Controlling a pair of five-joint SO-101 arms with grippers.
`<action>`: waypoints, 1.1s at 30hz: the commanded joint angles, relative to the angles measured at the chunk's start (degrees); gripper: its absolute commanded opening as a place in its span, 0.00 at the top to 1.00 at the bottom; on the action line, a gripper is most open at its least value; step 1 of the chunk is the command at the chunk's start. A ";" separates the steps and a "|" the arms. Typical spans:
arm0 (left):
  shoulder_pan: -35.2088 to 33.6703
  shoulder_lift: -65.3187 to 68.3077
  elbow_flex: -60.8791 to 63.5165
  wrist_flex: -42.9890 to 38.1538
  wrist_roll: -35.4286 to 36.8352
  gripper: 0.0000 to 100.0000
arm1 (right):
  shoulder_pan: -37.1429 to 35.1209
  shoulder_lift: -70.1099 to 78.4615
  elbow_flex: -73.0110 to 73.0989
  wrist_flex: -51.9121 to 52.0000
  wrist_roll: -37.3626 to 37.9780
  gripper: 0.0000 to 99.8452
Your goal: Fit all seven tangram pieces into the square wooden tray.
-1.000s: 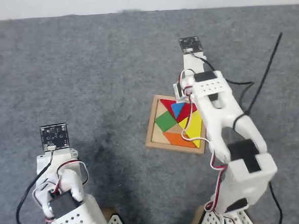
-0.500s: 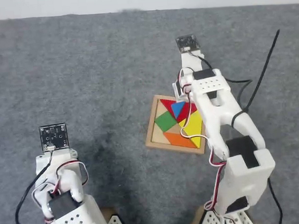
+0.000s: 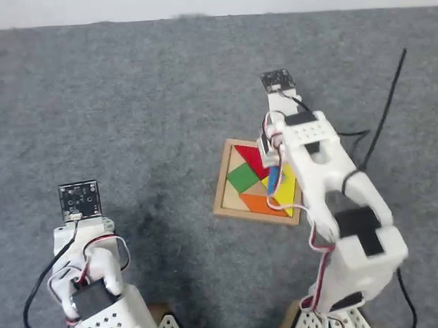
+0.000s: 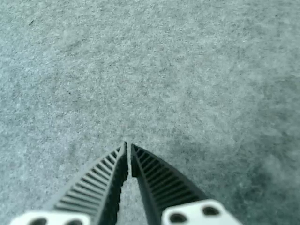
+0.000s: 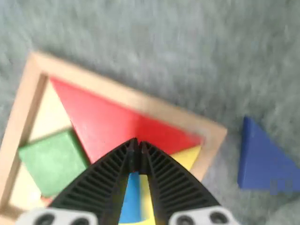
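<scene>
Since a second ago my right arm has drawn back over the square wooden tray [image 3: 220,180], and it has pulled the small light-blue wooden triangle [image 3: 273,179] off the red one onto the yellow. The right gripper [image 5: 136,142] has its jaws closed tip to tip, holding nothing that I can make out, poised above the tray just at the long edge of the large red wooden triangle [image 5: 112,124]. The green wooden square [image 5: 51,159] lies in the tray beside the red one. A dark blue wooden triangle [image 5: 260,157] lies outside the tray, on the grey carpet [image 3: 126,103] just past one corner.

I judge the step to be seating the light-blue piece flat against its neighbours. I would keep the jaws closed as a blunt pusher, go low and slow, and push the piece back, away from the red edge – not down on it, lest a neighbour tip up or the tray slide.

The left gripper [image 4: 127,147], jaws all but closed, hangs over carpet well apart from the tray
</scene>
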 commanded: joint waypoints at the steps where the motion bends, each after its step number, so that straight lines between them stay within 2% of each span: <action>1: 0.26 -0.79 -0.48 0.44 -0.79 0.98 | 0.22 -11.82 6.68 -2.86 0.26 0.99; 11: 0.26 -0.79 -0.48 0.44 -0.79 0.98 | 0.75 -28.53 18.99 -4.70 -0.97 0.99; 15: 0.26 -0.79 -0.48 0.44 -0.79 0.98 | 0.75 -32.84 20.31 1.01 -1.41 0.96; 18: 0.26 -0.79 -0.48 0.44 -0.79 0.98 | 1.36 -31.87 20.31 4.62 -1.41 0.91; 24: 0.26 -0.79 -0.48 0.44 -0.79 0.98 | 8.40 -25.27 20.22 5.05 0.18 0.99; 33: 0.26 -0.79 -0.48 0.44 -0.79 0.98 | 2.15 -18.51 19.87 2.15 1.05 0.99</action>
